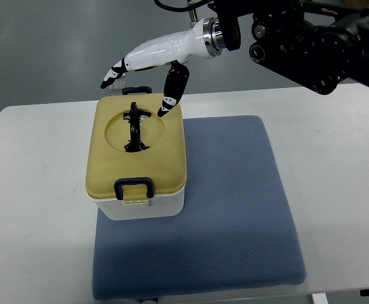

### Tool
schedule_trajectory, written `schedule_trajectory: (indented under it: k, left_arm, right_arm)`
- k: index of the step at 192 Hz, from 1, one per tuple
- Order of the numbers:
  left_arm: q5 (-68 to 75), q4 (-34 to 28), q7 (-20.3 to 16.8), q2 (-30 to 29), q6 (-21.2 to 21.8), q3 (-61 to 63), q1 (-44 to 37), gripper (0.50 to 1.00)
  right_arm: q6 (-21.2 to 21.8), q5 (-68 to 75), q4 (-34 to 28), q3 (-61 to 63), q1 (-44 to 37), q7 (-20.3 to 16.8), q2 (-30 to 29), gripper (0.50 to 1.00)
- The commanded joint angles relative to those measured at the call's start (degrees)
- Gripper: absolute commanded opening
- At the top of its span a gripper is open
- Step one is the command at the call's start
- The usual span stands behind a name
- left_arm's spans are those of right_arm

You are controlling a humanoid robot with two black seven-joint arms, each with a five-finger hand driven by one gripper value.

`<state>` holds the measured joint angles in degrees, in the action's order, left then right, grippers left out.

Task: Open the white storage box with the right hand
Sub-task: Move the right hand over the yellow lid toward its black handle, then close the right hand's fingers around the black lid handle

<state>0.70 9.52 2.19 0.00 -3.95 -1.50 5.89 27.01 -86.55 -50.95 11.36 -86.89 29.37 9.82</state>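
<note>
Reaching in from the top right, the white-shelled right hand [148, 68] hangs over the far edge of the box, fingers spread loose and gripping nothing. The long fingers stretch left with black-tipped ends just past the far latch, while the dark thumb [173, 90] points down, its tip at or just above the far right part of the lid. Can't tell if it's actually touching. Behind the hand there's a shiny metal wrist ring, then a bulky black arm [311, 44] running off the right edge.

The thing it's working on is a white plastic storage box with rounded corners [140, 206], capped by a matte mustard-yellow lid [111, 168] that's down flat, so it's closed. The lid has a round sunken dish in the middle with a black folding handle [134, 128] lying in it. A dark-framed yellow latch [133, 189] sits clipped on the near side, and another one [134, 90] shows on the far side. Contents are hidden.

The box sits on the far-left part of a blue-grey fabric mat [235, 215] with a fine dimpled weave, partly overhanging its left edge. Under that is a smooth white surface [38, 209].
</note>
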Motion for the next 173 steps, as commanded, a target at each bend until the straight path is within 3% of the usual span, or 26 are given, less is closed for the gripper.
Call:
schedule_trajectory:
  k: [1, 75, 130, 173]
  left_arm:
    - [0.0, 0.1, 0.0, 0.0, 0.0, 0.0, 0.0, 1.0]
    - [0.0, 0.2, -0.1, 0.0, 0.0, -0.1, 0.0, 1.0]
    - [0.0, 0.5, -0.1, 0.0, 0.0, -0.1, 0.0, 1.0]
    - [0.0, 0.6, -0.1, 0.0, -0.4, -0.1, 0.0, 1.0]
  right_arm:
    - [-0.5, -3.8, 0.0, -0.2, 0.1, 1.8, -1.7, 0.907]
    - [-0.6, -9.6, 0.1, -1.9, 0.4, 3.8, -3.3, 0.901]
    - [-1.6, -13.8, 0.1, -2.0, 0.4, 3.9, -4.7, 0.801]
    - [-3.0, -16.5, 0.5, -2.4, 0.2, 3.8, -5.2, 0.766]
